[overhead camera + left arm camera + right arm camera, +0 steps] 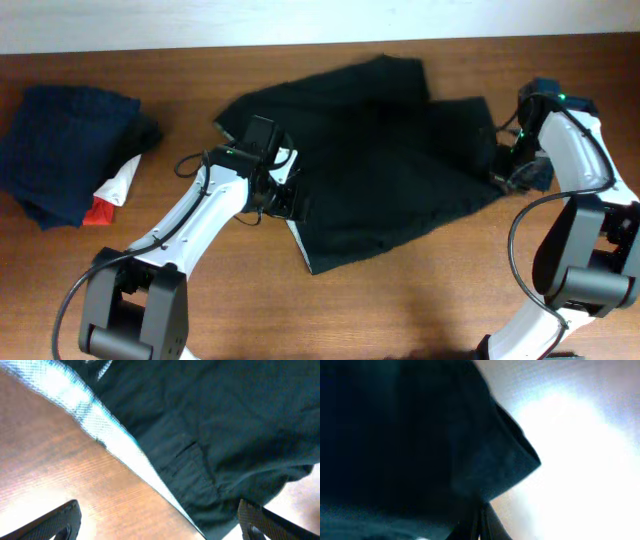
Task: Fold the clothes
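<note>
The black garment (380, 160) lies spread on the wooden table, its white edge trim (298, 243) showing at the front left. My left gripper (288, 200) is open at the garment's left edge; in the left wrist view its fingers (160, 522) straddle the white trim (125, 445) and black cloth (225, 420), holding nothing. My right gripper (505, 172) is at the garment's right edge; in the right wrist view its fingers (480, 520) are pressed together on the black cloth (420, 440).
A stack of folded navy garments (65, 150) lies at the far left with a small white-and-red folded piece (112, 192) beside it. The table's far edge meets a white wall (300, 20).
</note>
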{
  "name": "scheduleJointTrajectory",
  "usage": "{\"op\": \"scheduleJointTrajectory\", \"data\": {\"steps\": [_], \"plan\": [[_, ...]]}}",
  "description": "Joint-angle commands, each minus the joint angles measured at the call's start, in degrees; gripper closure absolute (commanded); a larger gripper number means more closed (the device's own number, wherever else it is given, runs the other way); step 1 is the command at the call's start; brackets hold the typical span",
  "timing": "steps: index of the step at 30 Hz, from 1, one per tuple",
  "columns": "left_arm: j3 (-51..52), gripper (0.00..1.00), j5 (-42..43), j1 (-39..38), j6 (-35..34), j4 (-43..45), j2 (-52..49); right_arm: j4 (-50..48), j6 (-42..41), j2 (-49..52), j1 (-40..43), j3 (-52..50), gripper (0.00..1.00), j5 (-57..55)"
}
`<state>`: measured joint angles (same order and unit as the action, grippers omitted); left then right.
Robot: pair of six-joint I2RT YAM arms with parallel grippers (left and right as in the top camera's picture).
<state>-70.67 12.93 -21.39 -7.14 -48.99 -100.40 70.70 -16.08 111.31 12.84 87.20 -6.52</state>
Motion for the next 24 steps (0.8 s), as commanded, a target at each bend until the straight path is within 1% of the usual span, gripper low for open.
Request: {"op": "scheduleJointTrajectory", "data": {"steps": [1, 2, 3, 4, 6, 9, 15, 16, 18, 21, 22, 23, 24], "plan": [[0.37, 0.01, 8.79, -0.11, -1.05, -2.82, -0.37, 3.96, -0.94, -0.17, -0.07, -0.31, 0.96, -1.90], [0.37, 0.01, 11.78, -0.24, -1.05, -4.98, -0.37, 4.46, -0.92, -0.28, -0.07, -0.31, 0.96, -1.86], [0.37, 0.01, 11.89, -0.28, -1.05, -6.27, -0.37, 4.87, -0.87, -0.28, -0.13, -0.31, 0.96, -1.88], [0.37, 0.01, 11.41, -0.26, -1.07, -6.62, -0.37, 5.22, -0.85, -0.28, -0.11, -0.31, 0.96, -1.88], [0.37, 0.01, 9.49, -0.22, -1.70, -4.55, -0.37, 5.46, -0.70, -0.28, -0.11, -0.31, 0.96, -1.88], [0.37, 0.01, 3.32, -0.22, -7.54, -2.01, -0.94, 6.32, -0.70, -0.28, -0.11, -0.31, 0.96, -1.88], [0.37, 0.01, 3.63, -0.26, -7.63, -2.64, -6.82, 6.71, -0.70, -0.28, -0.11, -0.31, 0.96, -1.77], [0.37, 0.02, 4.28, -0.26, -7.65, -2.51, -8.50, 6.71, -0.70, -0.28, -0.11, -0.31, 0.96, -1.68], [0.37, 0.19, 5.33, -0.26, -7.63, -2.03, -10.21, 6.71, -0.70, -0.28, -0.11, -0.31, 0.96, -1.68], [0.37, 0.32, 5.53, -0.26, -7.63, -1.97, -11.45, 6.69, -0.72, -0.28, -0.11, -0.31, 0.96, -1.68], [0.37, 0.49, 5.53, -0.22, -7.63, -1.99, -11.58, 6.69, -0.72, -0.28, -0.11, -0.31, 0.96, -1.68], [0.37, 0.59, 5.51, -0.22, -7.63, -1.95, -11.58, 6.69, -0.72, -0.28, -0.11, -0.31, 0.96, -1.68], [0.37, 0.71, 5.46, -0.22, -7.61, -1.79, -11.58, 6.69, -0.72, -0.28, -0.11, -0.31, 0.96, -1.68]]}}
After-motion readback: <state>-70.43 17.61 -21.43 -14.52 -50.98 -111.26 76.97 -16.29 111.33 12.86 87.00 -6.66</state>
